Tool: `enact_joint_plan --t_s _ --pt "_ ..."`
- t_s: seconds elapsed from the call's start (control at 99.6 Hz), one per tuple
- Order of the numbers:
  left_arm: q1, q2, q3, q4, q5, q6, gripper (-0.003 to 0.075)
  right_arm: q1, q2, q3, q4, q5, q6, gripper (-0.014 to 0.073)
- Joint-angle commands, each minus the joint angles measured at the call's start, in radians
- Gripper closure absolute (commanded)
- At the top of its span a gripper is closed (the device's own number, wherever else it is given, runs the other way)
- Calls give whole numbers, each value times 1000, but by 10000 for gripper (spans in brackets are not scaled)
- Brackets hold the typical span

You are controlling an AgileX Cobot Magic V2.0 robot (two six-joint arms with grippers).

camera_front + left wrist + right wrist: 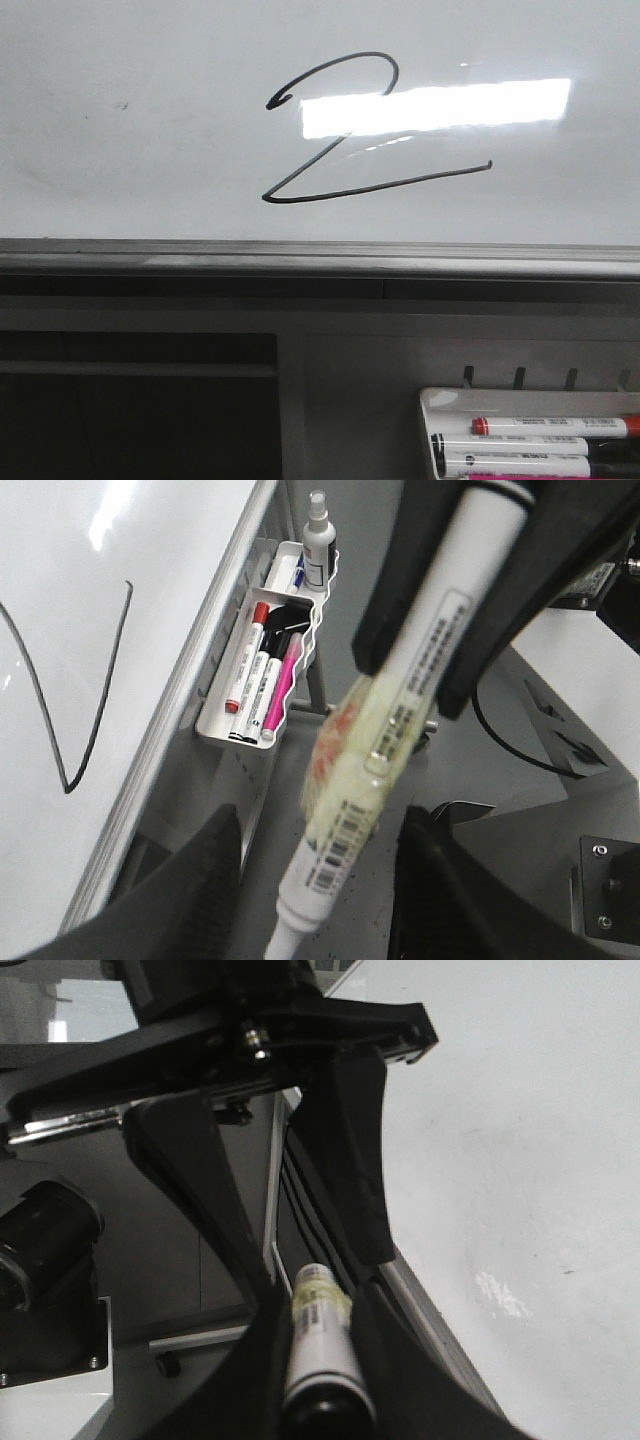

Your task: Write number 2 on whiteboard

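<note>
The whiteboard fills the upper front view, and the number 2 is drawn on it in thin black line, partly under a bright light reflection. Neither gripper shows in the front view. My right gripper is shut on a white marker wrapped in yellowish tape. In the left wrist view the right gripper holds that marker by its upper part. My left gripper is open, its fingers on either side of the marker's lower end without touching it. Part of the 2 shows there.
A white marker tray with red, black and pink markers hangs below the board's grey frame at the right. It also shows in the left wrist view, with a spray bottle behind it. The left gripper is near the board edge.
</note>
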Motion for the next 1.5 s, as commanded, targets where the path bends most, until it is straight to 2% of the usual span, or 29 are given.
enact_joint_plan --t_s 0.0,0.241,0.412,0.633,0.793,0.843,0.894,0.964,1.034,1.084,1.124,1.195,1.265,1.335,1.406,1.466,1.486 --pt "3 0 -36 -92 -27 38 387 11 -5 -28 -22 -54 -9 672" --pt "3 26 -36 -108 17 49 399 26 -5 -28 -22 -61 -9 672" --pt "3 48 -36 -107 65 49 532 26 -5 -28 -22 -66 -9 672" --pt "3 50 -38 -107 50 56 736 26 -5 -28 -22 -68 -9 672" --pt "3 50 -38 -124 48 79 741 26 -5 -28 -22 -47 -9 661" --pt "3 50 -38 -127 37 79 741 26 -5 -28 -22 -19 -9 615" --pt "3 50 -38 -133 21 79 741 26 -5 -28 -22 20 -9 532" --pt "3 50 -38 -152 -25 65 741 26 -7 -30 -22 80 -9 351" --pt "3 50 -38 -152 -84 21 741 26 -32 -40 -22 141 -9 214" --pt "3 50 -35 -152 -113 4 741 26 -49 -47 -22 171 -9 167" --pt "3 50 -27 -152 -142 -4 741 26 -69 -57 -22 191 -9 162" --pt "3 50 1 -152 -226 -40 741 26 -117 -72 -20 241 -9 162" --pt "3 48 48 -158 -371 -108 741 26 -176 -79 -20 296 3 167" --pt "3 48 117 -158 -567 -191 741 26 -240 -79 -20 367 12 242" --pt "3 48 192 -162 -765 -253 741 26 -301 -74 -20 462 19 417" --pt "3 54 250 -192 -912 -276 741 26 -357 -58 -22 539 19 641" --pt "3 57 270 -213 -960 -276 741 26 -369 -53 -24 549 19 675"
